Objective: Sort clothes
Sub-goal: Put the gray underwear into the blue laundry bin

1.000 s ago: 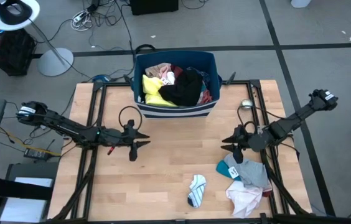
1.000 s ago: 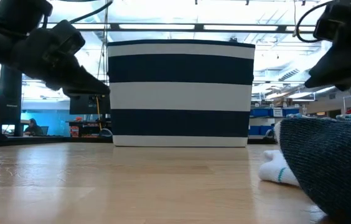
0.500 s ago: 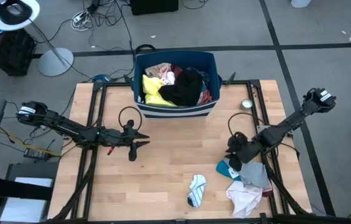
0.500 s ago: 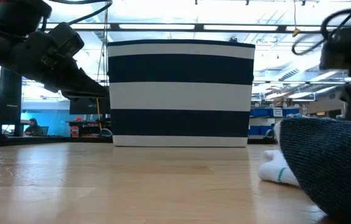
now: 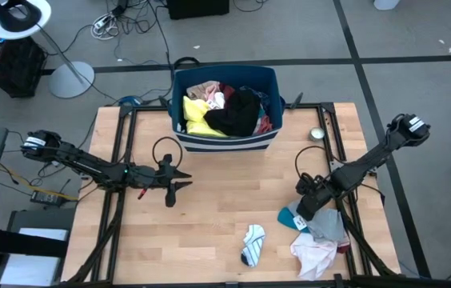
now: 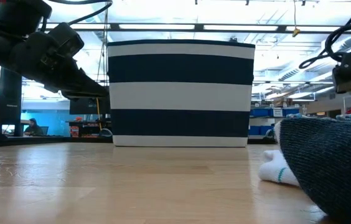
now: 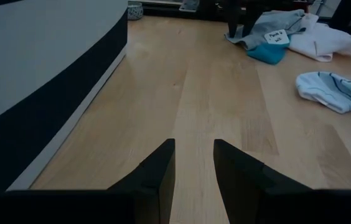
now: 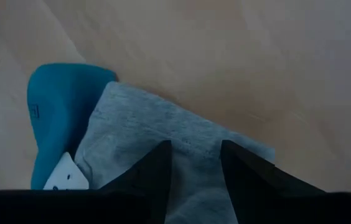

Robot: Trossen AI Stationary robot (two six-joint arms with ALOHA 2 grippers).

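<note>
A pile of clothes lies at the table's near right: a teal sock [image 5: 290, 216], a grey garment [image 5: 328, 225] and a white-pink garment [image 5: 313, 254]. A white striped sock [image 5: 251, 242] lies alone near the front edge. More clothes, among them yellow [image 5: 197, 118] and black [image 5: 237, 112], fill the navy striped bin [image 5: 227, 142]. My right gripper [image 5: 305, 208] points down, open, over the grey garment's far edge [image 8: 194, 140], next to the teal sock [image 8: 60, 112]. My left gripper [image 5: 184, 179] is open and empty at mid-left, above the table. My right gripper has its open fingers [image 8: 161, 163] over the grey garment's far edge [image 8: 182, 127], coming from above. I cannot tell whether the fingertips touch the cloth.
The bin [image 6: 180, 93] stands at the far middle of the table. A small round tin [image 5: 317, 134] sits at the far right. Bare wood [image 5: 225, 200] lies between the two grippers. The left wrist view shows the bin's wall [image 7: 38, 81] close beside my left fingers.
My right gripper has moved toward the table's near edge and tipped from level to pointing down, coming low over the grey garment beside the teal sock. The clothes have not moved.
</note>
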